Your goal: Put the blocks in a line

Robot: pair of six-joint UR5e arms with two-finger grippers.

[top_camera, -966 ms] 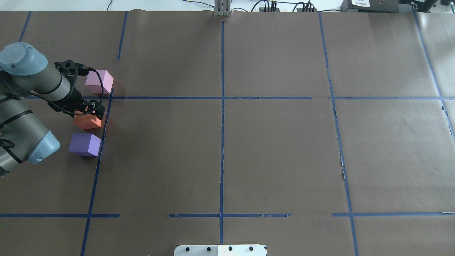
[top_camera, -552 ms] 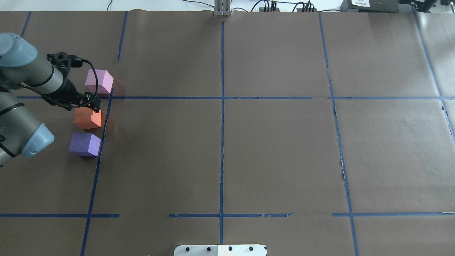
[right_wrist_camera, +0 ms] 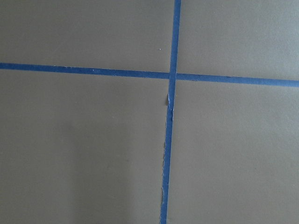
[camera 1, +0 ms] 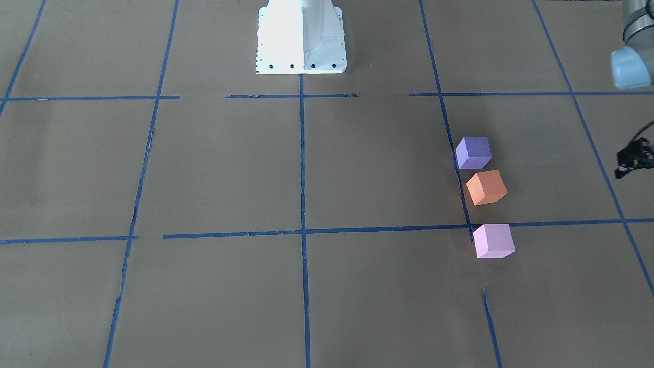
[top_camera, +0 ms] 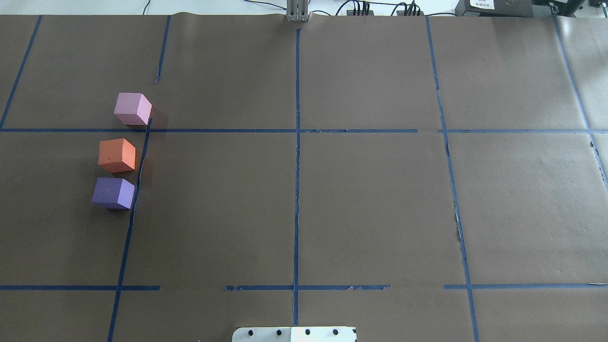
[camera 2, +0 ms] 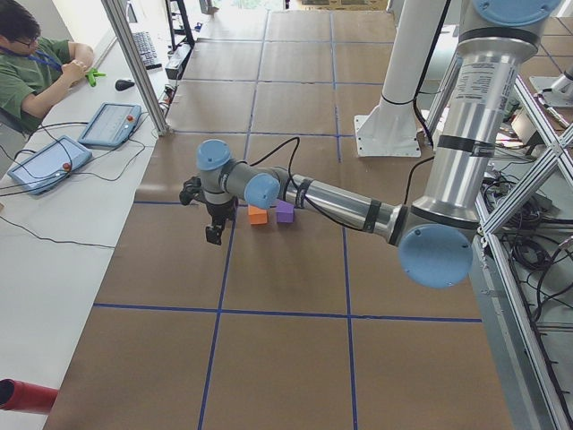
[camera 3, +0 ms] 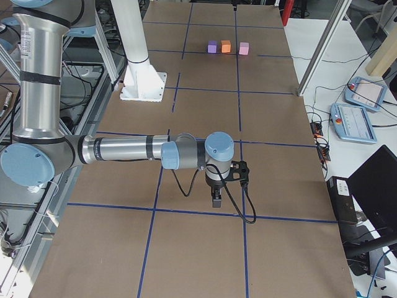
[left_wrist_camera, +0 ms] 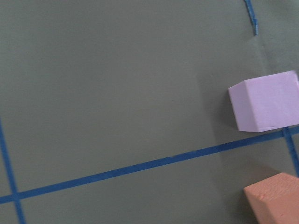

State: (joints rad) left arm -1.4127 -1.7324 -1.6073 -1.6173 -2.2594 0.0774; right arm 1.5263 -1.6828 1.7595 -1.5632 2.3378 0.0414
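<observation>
The left hand (camera 2: 213, 235) hangs well above the tabletop (top_camera: 370, 199), near the orange block (top_camera: 117, 155), on the side away from the middle of the tabletop. It points down. It is small and dark from where I stand, so I cannot tell if it is spread apart or pressed together. It holds no block and touches none. All three blocks sit on the tabletop by themselves.

The right hand (camera 3: 215, 200) is well apart from the orange block, way off at the other end of the tabletop. It points down too, over a cross of blue tape (right_wrist_camera: 172, 77). I cannot tell if this one is apart or together either.

The orange block is the middle one of the row. The purple block (top_camera: 113, 193) sits just beside it, on the side nearer the robot, with a thin gap between them. The pink block (top_camera: 133, 109) is on the orange block's other side, a bit farther off, and a blue tape line (top_camera: 213, 130) runs between those two.

A second ago the left hand was right over the orange block and hid part of it. Now it has pulled away and the whole block shows from above. The three blocks have not moved.
</observation>
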